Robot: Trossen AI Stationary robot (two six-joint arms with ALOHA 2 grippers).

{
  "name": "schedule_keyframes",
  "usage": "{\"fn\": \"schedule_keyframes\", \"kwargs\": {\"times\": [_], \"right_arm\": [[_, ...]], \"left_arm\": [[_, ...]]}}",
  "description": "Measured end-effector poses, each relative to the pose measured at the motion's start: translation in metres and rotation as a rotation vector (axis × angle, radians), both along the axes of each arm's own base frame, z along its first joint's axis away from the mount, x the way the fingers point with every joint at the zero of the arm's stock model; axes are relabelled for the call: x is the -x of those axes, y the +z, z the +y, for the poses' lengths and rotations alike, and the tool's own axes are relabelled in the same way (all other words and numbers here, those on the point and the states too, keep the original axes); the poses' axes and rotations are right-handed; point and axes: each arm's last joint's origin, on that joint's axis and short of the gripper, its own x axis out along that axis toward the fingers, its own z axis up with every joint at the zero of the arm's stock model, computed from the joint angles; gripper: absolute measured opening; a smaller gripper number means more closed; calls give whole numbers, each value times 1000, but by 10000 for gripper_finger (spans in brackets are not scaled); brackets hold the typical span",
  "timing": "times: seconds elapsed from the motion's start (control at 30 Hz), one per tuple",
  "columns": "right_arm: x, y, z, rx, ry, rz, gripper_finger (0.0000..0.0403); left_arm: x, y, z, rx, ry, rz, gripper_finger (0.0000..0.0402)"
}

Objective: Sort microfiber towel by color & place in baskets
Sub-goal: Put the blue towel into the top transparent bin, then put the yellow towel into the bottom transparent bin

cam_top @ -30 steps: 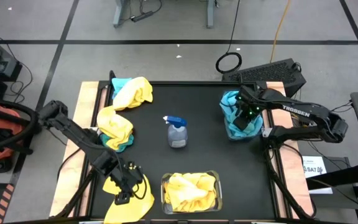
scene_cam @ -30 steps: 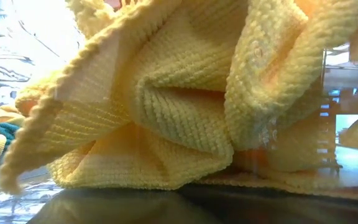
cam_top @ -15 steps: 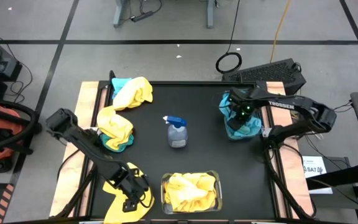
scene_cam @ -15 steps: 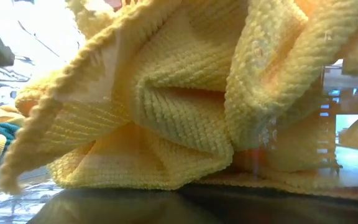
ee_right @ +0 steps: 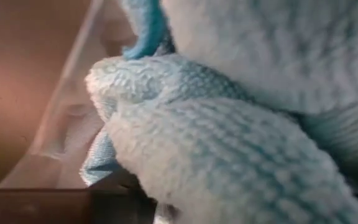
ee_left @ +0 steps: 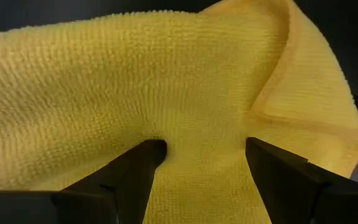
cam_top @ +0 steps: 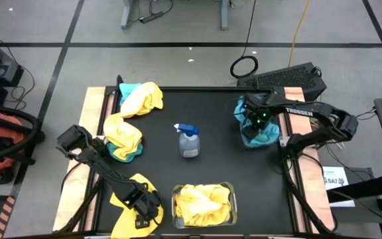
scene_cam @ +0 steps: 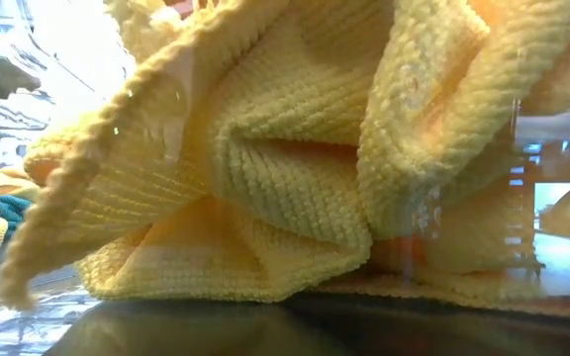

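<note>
**Q:** What had just changed at the front edge?

**Me:** My left gripper (cam_top: 141, 206) had come down onto the loose yellow towel (cam_top: 123, 224) at the front left corner. A second before, it stood higher over the cloth. Its jaws were spread wide and pressed into the fabric, with a ridge of cloth between them but nothing pinched yet. To me that meant the next yellow one was about to be picked up, and the yellow basket (cam_top: 233, 199) stood just beside it.

**Q:** And farther back?

**Me:** My right gripper (cam_top: 260, 118) had dipped into the teal basket (cam_top: 240, 133), onto the teal towel (cam_top: 265, 137) lying there. I could not tell whether it had let go.

**Q:** Did the views differ?

**Me:** Yes. My left wrist view alone showed the spread jaws on the cloth. The low view showed mostly yellow folds (scene_cam: 285, 198) behind clear plastic. From above I also saw the spray bottle (cam_top: 190, 143) at mid-table and the unsorted towels (cam_top: 126, 136) beyond it, so there was plenty left to do
</note>
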Motion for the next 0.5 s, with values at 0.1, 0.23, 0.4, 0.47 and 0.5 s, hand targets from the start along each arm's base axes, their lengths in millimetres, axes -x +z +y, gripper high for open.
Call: {"fn": "schedule_keyframes", "kwargs": {"times": [0.1,0.23,0.4,0.47,0.5], "right_arm": [[3,10,2,-1,-6,-15,216],[6,34,5,20,-8,-51,248],[11,75,8,83,-6,-145,262],[13,93,10,121,-6,-198,262],[14,103,10,141,-6,-226,262]], "left_arm": [[0,-5,-1,-12,-1,13,237],[-1,-7,0,-18,1,18,182],[-1,-8,0,-20,-14,7,84],[-1,-9,-1,-13,-25,7,41],[-1,-8,-1,-9,-26,9,23]]}}
